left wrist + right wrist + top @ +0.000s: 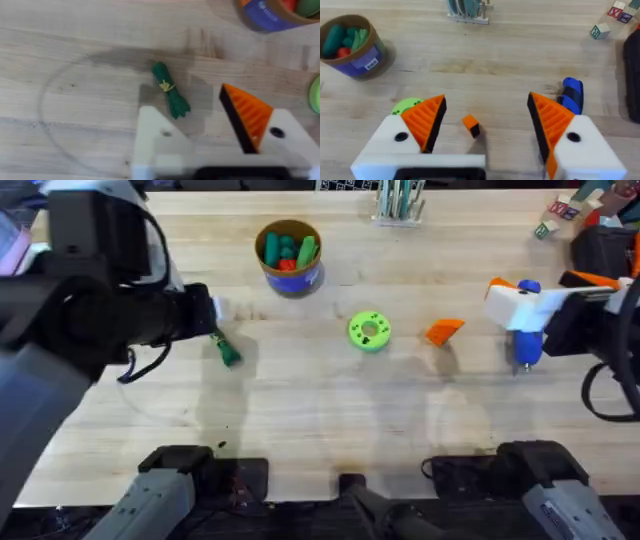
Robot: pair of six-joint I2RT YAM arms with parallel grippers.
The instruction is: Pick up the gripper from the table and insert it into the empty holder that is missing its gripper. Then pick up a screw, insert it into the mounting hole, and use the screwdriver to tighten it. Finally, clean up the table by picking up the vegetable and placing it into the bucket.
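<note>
Overhead, the left arm reaches in from the left edge, and its hand (215,320) hangs over the worktop (320,430) just above the vegetable (227,352), a small dark-green bundle lying flat on the wood. The left wrist view shows that hand (210,137) only partly open: 1 white holder (155,142) carries no orange pad, while the other white block has its orange ribbed pad in place. The vegetable (170,90) lies just beyond the bare holder, not touched by either finger.

The loose gripper (444,331), an orange wedge, rests on the worktop right of the bright-green disc (369,330), which has holes in it. The right wrist view shows the gripper (470,124) lying between the 2 orange pads of the right hand (487,122), which is spread and touches nothing. In the overhead view the right hand (515,305) sits at the right side, with the blue screwdriver (527,340) lying on the wood just beside it; the right wrist view shows the screwdriver (571,94) behind 1 orange pad.

The bucket (289,258) stands upright near the far middle of the worktop, well apart from the vegetable, holding green and red toy pieces.
</note>
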